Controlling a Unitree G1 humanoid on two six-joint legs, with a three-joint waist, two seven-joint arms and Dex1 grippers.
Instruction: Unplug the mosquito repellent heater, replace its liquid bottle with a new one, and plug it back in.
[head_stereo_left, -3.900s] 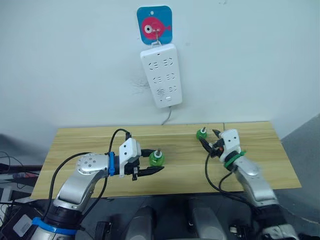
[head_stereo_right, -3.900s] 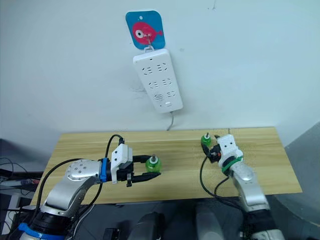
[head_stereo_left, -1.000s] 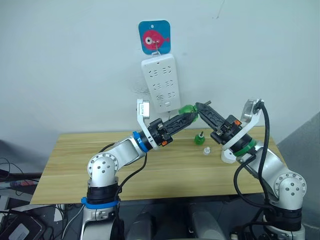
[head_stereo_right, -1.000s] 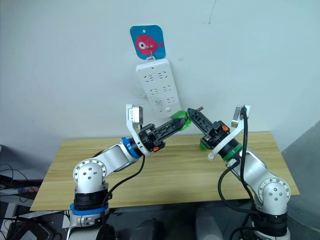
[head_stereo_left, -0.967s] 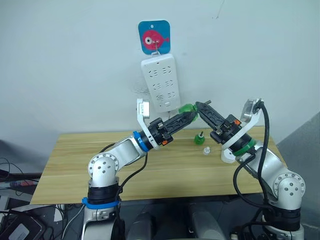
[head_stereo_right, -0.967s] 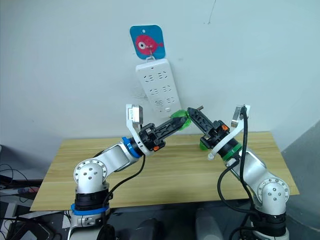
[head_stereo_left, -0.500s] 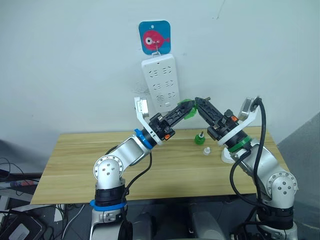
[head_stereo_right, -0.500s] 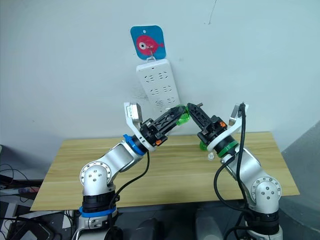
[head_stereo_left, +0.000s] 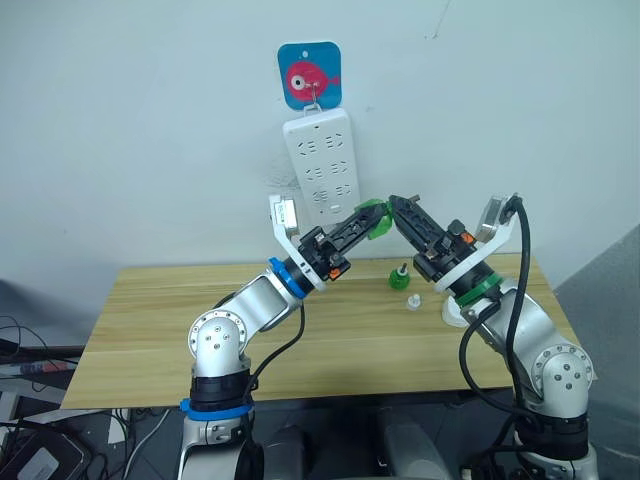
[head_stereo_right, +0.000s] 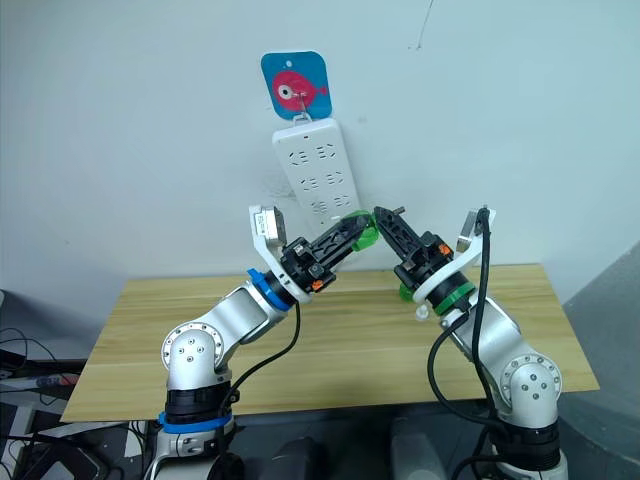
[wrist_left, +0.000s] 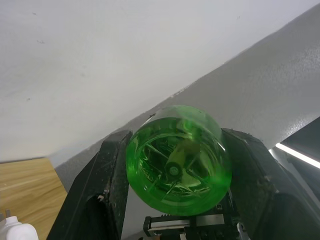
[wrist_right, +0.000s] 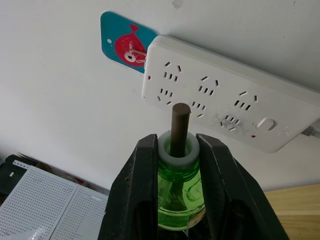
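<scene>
Since the earliest pictures you have lifted the green bottle (head_stereo_left: 374, 216) closer to the power strip (head_stereo_left: 325, 165), the left gripper (wrist_left: 175, 165) clamping its body and the right gripper (wrist_right: 175, 150) its neck, which looks like a handover, while the mosquito repellent heater (head_stereo_left: 453, 316) waits unplugged near the table's (head_stereo_left: 150, 300) right edge.

— What do your two head views give you?

— You look forward and down from the head, well back, over the wooden table (head_stereo_left: 150, 330) to the wall, with the power strip (head_stereo_left: 325, 165) near the top. Both eyes share that scene.

— And your wrist views?

— Very near. Your left wrist camera faces the green bottle (wrist_left: 175, 160)'s base, the table's corner behind. Your right one faces the wall and that same strip.
</scene>
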